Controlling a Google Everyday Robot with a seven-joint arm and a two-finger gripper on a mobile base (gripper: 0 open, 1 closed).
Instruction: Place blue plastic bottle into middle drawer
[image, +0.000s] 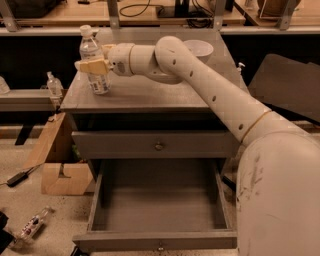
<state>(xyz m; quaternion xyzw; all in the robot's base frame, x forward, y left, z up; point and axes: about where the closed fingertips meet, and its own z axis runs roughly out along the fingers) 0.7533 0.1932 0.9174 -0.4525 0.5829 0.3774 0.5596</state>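
Observation:
The blue plastic bottle (94, 55), clear with a white cap and a white label, stands upright at the front left corner of the grey cabinet top (150, 92). My gripper (93, 66) is at the bottle at label height, with its tan end across the bottle's front. My white arm reaches to it from the lower right. The middle drawer (160, 205) is pulled out below, bare-floored, with a small knob on its front. The bottle is on the cabinet top, not in the drawer.
The closed drawer front (159, 146) with a brass knob sits above the open drawer. A white bowl (197, 48) stands at the back of the cabinet top. A small pump bottle (54, 85) stands to the left. A cardboard box (60, 172) and a red-dark labelled bottle (32, 226) lie on the floor.

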